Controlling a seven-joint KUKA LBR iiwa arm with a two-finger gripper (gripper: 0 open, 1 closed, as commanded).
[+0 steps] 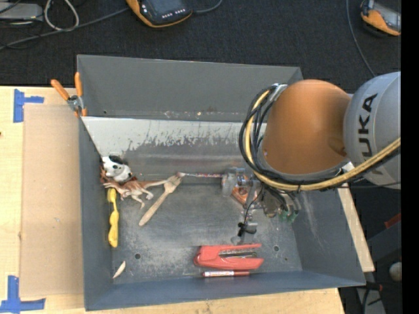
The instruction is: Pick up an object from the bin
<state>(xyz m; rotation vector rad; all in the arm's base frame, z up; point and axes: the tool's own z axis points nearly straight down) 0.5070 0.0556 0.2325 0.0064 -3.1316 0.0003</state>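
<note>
Fingers of the gripper [247,229] cannot be judged apart or together. A flat red tool [229,258] is seen just beyond them, near the front wall of the bin [196,292]. It is judged stiff, light and slippery, and best gripped across its narrow middle.

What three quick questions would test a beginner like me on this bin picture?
1. Which thing lies nearest the tool? A: the red stapler-like thing. B: the wooden spoon. C: the yellow stick.
2. True or false: the wooden spoon rests against the right wall of the bin.
3. Fill in: the arm reaches into the bin from the view's ____ side.

Key: 1 A. 2 False; it lies left of the middle. 3 Right.
</note>
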